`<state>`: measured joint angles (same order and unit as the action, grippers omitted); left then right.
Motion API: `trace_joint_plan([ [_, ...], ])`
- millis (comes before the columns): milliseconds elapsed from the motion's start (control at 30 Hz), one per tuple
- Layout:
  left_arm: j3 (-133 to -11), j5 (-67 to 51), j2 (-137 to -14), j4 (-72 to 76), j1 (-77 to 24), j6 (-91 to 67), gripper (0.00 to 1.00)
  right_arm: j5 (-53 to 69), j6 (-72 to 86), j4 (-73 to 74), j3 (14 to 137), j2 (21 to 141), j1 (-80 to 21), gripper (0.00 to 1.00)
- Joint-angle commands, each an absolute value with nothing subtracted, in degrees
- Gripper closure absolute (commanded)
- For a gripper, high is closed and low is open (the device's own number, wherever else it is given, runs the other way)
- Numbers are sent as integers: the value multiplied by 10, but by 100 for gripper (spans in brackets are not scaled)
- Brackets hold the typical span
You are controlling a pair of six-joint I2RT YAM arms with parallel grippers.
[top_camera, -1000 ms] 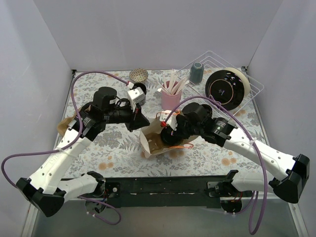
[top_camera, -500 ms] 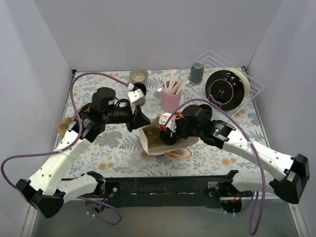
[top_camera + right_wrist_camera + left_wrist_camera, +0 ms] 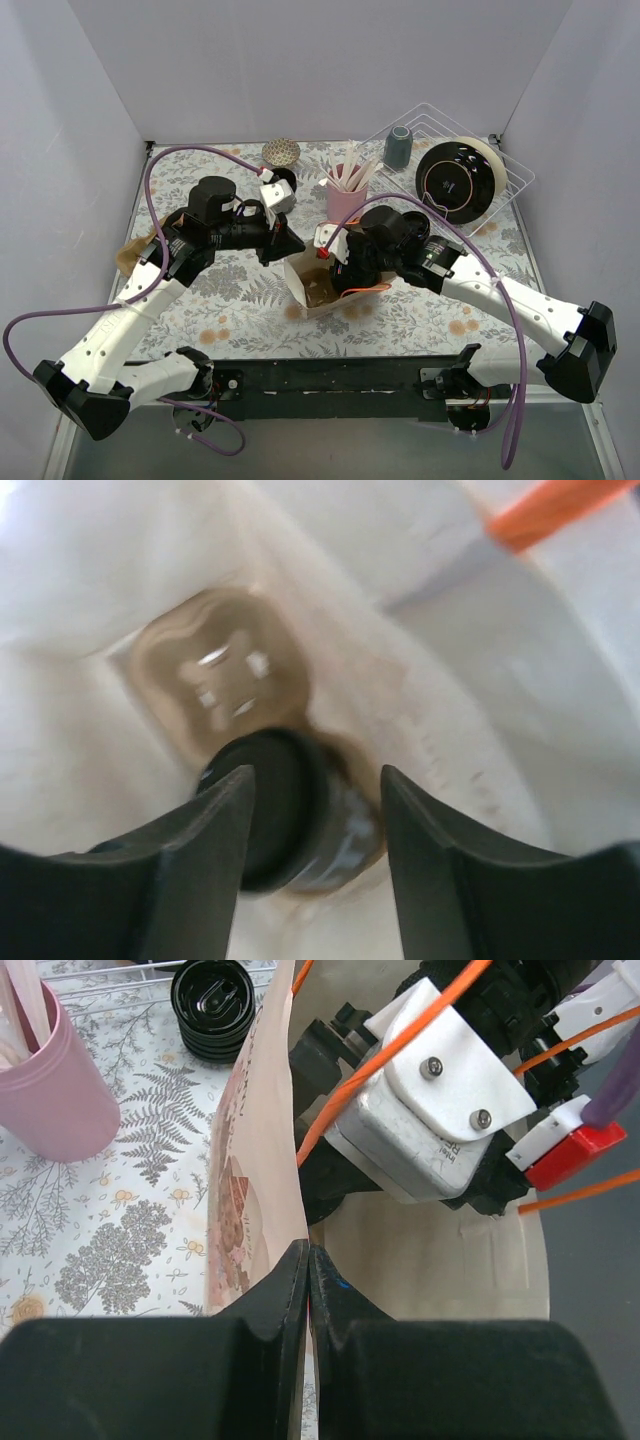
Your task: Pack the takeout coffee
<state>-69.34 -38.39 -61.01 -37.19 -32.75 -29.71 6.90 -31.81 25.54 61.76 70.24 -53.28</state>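
Where the counter (image 3: 230, 290) shows, it carries a grey floral covering, and plain pale walls (image 3: 300, 70) close it in on three sides.

Count of items:
- One paper bag (image 3: 305, 285), standing open at mid-counter.
- One takeout coffee (image 3: 290, 825), sitting low inside that bag, touching a brown moulded tray (image 3: 220, 680).
- One pink cup (image 3: 345, 200) of stirrers.
- One lidless black cup (image 3: 212, 1005).
- One patterned bowl (image 3: 281, 152) at the back.
- One wire rack (image 3: 500, 190) at the right rear, holding one grey-blue tumbler (image 3: 398, 147) and one dark round plate (image 3: 458, 180).

The left claw (image 3: 308, 1270) is pinched tight on the bag's rim. The right claw (image 3: 315, 775) is down inside the bag, with its fingers spread apart over the coffee and not gripping it.
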Motion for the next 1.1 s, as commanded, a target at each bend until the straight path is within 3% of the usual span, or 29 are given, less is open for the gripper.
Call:
trace_joint_plan([
  [0,-696,-347,-597,-351,-330,-284,100,86,-287,280,641,706,-535,36],
  [233,-679,-251,-578,-331,-332,-270,100,14,-242,226,626,713,-541,30],
  [633,-636,-191,-544,-295,-345,-283,100,-72,-105,121,610,771,-553,27],
  [900,-637,-204,-548,-280,-351,-337,100,-170,-87,99,617,805,-555,21],
  [1067,-626,-194,-540,-282,-351,-352,100,-155,-76,77,609,824,-555,20],
])
